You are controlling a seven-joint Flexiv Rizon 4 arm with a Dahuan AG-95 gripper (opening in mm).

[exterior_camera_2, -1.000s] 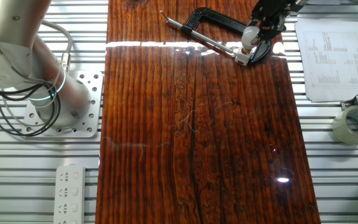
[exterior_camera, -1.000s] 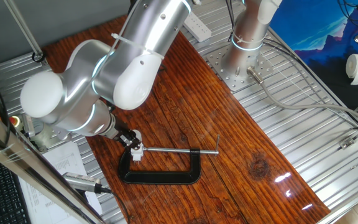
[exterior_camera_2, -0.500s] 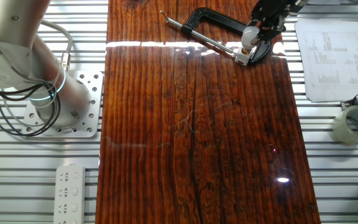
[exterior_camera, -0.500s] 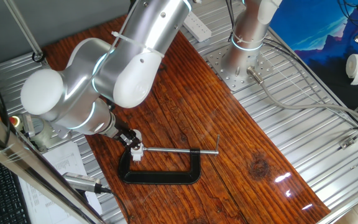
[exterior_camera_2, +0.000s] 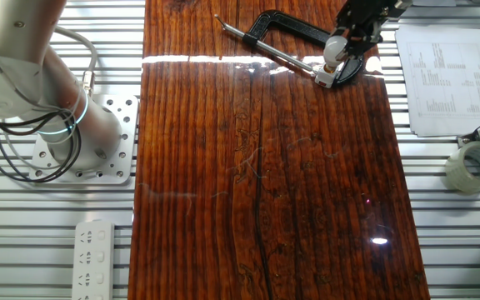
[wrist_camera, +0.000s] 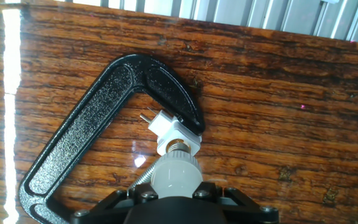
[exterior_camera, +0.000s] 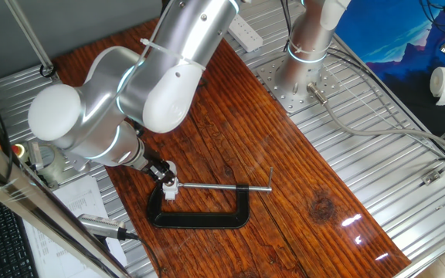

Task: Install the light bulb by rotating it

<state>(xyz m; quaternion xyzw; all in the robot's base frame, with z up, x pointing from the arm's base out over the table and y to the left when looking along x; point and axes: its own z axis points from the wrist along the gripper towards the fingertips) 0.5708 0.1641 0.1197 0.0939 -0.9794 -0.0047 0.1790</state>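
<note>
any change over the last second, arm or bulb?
Only a slight shift of the arm's big elbow joints in one fixed view. The gripper stays at the light bulb, whose base sits at the white socket block held in the black C-clamp. Bulb, socket and clamp have not visibly moved; any rotation of the bulb cannot be told.

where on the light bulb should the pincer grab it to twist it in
Grip the light bulb on its round frosted dome, coming along its axis from the end away from the socket block. The narrow base already sits at the socket, clamped in the black C-clamp, so only the dome is free.
</note>
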